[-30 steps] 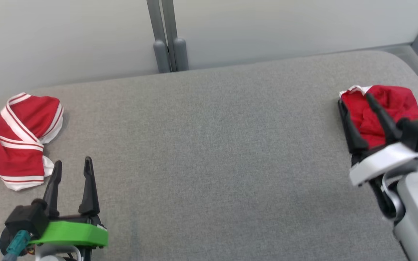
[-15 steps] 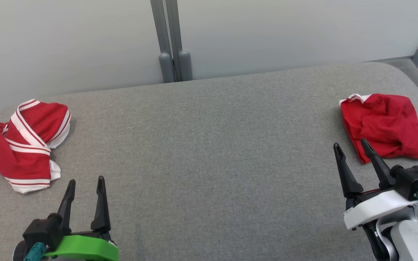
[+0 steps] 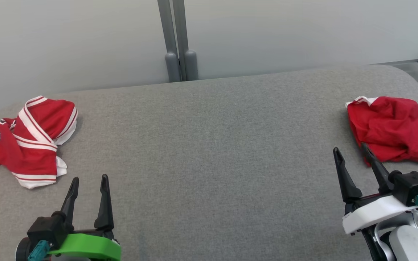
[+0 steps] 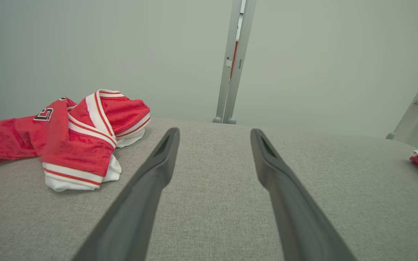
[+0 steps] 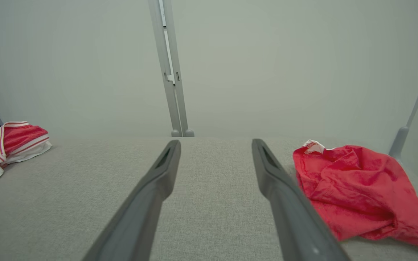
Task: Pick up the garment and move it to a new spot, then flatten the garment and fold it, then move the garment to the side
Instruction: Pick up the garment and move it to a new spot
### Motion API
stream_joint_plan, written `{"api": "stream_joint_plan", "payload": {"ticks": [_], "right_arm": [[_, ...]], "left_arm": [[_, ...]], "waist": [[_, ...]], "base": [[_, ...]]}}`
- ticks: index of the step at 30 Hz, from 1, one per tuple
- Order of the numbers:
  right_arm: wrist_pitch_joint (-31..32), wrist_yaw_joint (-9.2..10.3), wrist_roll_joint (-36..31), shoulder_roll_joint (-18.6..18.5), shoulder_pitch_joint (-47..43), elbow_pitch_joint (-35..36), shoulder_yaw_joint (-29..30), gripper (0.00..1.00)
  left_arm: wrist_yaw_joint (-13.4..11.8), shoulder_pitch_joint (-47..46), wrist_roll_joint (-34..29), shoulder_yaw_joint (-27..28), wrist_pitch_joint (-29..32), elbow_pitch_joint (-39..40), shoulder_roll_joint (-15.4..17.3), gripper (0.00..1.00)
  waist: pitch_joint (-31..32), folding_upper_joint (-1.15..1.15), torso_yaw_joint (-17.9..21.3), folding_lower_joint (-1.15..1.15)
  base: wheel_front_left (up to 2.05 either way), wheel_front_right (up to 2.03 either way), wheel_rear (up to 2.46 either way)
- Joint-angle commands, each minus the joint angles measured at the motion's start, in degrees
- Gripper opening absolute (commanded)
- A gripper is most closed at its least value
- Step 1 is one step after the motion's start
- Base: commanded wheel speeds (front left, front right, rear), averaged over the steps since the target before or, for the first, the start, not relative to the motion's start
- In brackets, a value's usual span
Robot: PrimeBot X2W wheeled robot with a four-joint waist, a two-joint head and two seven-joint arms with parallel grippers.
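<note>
**Head view.** We locate the garment (image 3: 31, 141), a crumpled red short-sleeved sports jersey with white, red-striped sleeve bands, at the far left of the grey fabric-covered desk (image 3: 209, 145). The frame edge cuts off part of it. The left gripper (image 3: 89, 178) stands near it, fingers spread and empty. The right gripper (image 3: 350, 148), likewise spread and empty, stands just beside a smaller rumpled plain red cloth (image 3: 390, 127) at the far right.

**Left wrist view.** The garment (image 4: 74, 145) lies to the left of the left gripper (image 4: 214, 131), not between its fingers. We judge that the pick-up has not yet begun.

**Right wrist view.** The plain red cloth (image 5: 357, 192) lies just beside one finger of the right gripper (image 5: 215, 142). The garment (image 5: 9, 141) is well apart, at the far left.

**Hazards.**
- The right gripper is nearest the wrong item and may seize it.
- A pinch on one sleeve band alone would likely lift the garment twisted, which hampers flattening.
- The garment lies close to the desk's left edge, so a sideways push could slide it off.
</note>
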State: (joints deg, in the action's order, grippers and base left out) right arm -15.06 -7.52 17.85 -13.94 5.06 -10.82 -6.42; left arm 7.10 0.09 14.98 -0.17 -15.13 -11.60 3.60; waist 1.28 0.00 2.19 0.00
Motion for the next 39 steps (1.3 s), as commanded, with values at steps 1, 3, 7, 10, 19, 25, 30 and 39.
{"api": "stream_joint_plan", "payload": {"ticks": [1, 3, 7, 10, 19, 25, 30, 39], "right_arm": [[-0.2, 0.06, -0.2, 0.2, -0.3, 0.2, -0.2, 1.0], [-0.1, 0.06, -0.1, 0.3, -0.4, 0.1, -0.5, 1.0], [-0.1, 0.06, 0.4, 0.9, 0.3, 0.0, -1.9, 1.0], [-0.1, 0.06, 0.9, 1.2, 0.8, -0.1, -2.8, 1.0], [-0.1, 0.06, 1.6, 1.8, 2.3, 0.0, -5.7, 1.0], [-0.1, 0.06, 1.4, 1.8, 2.4, 0.8, -5.8, 1.0], [-0.1, 0.06, 1.2, 1.6, 2.9, 1.2, -6.4, 1.0], [-0.1, 0.06, 0.9, 1.1, 4.2, 2.7, -6.9, 1.0]], "left_arm": [[0.3, -0.9, -0.1, 0.3, 0.0, 0.2, 0.0, 1.0], [0.3, -1.1, 0.2, 0.6, 0.0, 0.5, -0.1, 1.0], [0.1, -1.4, -0.8, 1.6, 0.0, 0.6, 0.0, 1.0], [-0.4, -1.8, -1.7, 2.8, 0.0, 0.8, 0.1, 1.0], [-1.6, -1.2, -2.3, 5.8, 0.0, 1.3, 0.0, 1.0], [-2.8, -0.8, -2.6, 6.6, 0.0, 1.1, -0.3, 1.0], [-2.6, -0.7, -2.3, 6.5, 0.0, 1.6, -0.4, 1.0], [-1.4, -4.2, 0.1, 5.4, 1.2, 3.6, 0.1, 1.0]], "waist": [[-0.2, 0.0, -1.5, 0.0], [-0.3, 0.0, -3.4, 0.0], [-0.7, 0.0, -8.5, 0.0], [-0.8, 0.0, -12.5, 0.0], [-0.8, 0.0, -22.0, 0.0], [-1.2, 0.0, -25.8, 0.0], [-2.0, 0.0, -27.0, 0.0], [-4.5, 0.0, -25.0, 0.0]], "base": [[0.0, 0.0, 0.0], [0.0, 0.0, 0.0], [0.0, 0.0, 0.0], [0.0, 0.0, 0.0], [0.0, 0.0, 0.0], [0.0, 0.0, 0.0], [0.0, 0.0, 0.0], [0.0, 0.0, 0.0]]}}
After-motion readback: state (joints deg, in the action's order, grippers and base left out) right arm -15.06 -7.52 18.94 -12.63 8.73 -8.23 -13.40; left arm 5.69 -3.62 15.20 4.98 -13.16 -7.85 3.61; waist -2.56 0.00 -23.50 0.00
